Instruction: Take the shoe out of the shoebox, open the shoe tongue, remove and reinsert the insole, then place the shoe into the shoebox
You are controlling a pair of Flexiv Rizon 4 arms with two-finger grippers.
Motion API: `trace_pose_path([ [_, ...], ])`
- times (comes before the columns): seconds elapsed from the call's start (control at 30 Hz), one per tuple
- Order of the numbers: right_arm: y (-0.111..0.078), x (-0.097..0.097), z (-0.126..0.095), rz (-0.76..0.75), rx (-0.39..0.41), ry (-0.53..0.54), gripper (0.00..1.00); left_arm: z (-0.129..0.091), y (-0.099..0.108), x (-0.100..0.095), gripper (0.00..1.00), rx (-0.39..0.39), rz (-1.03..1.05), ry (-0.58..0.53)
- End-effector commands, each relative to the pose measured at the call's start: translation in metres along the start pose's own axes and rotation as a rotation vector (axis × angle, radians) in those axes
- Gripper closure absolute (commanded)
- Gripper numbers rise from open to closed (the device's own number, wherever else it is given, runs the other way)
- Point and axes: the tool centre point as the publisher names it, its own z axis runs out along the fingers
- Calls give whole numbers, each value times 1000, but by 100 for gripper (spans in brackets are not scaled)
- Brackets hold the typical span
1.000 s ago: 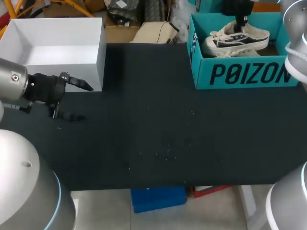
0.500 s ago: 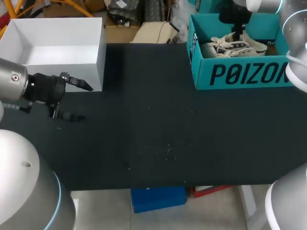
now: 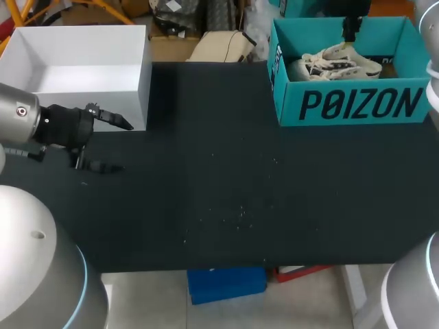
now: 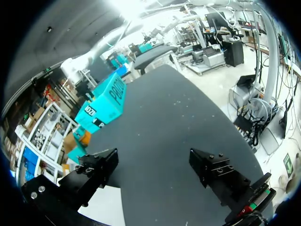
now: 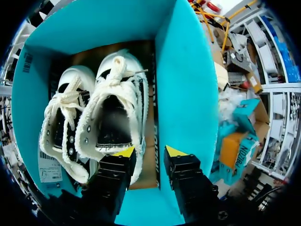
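Note:
A white and black lace-up shoe (image 3: 336,62) lies inside the teal shoebox (image 3: 350,104) at the table's back right. In the right wrist view this shoe (image 5: 115,117) lies next to a second shoe (image 5: 60,127) on the box floor. My right gripper (image 5: 149,151) hangs above the box near its inner wall, open, with nothing between its yellow tips. In the head view only its dark fingers (image 3: 350,27) show, just above the shoe. My left gripper (image 3: 113,146) stands open over the table's left side, holding nothing, and shows as well in its own view (image 4: 153,162).
An open white box (image 3: 140,89) stands at the back left, right behind my left gripper. The black table top (image 3: 233,185) stretches between the two boxes. Small pale specks lie near its middle.
My right gripper lowered the shoe into the teal box, opened and rose off it. The shoe now rests lower in the box. The left arm has not moved.

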Motion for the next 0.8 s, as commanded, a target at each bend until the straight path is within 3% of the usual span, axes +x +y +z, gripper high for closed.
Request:
trace_pose_path([
  [0.03,-8,37,-67,-2,4,-59,67,1,0,1,0,-2,2,-3],
  [0.33,-9,78,-115,-12,23,-135,70,1,0,1,0,-2,2,-3],
  [0.63,-1,153,-139,-35,7,-156,69,1,0,1,0,-2,2,-3],
  [0.8,18,202,-154,-14,-14,-175,67,1,0,1,0,-2,2,-3],
])
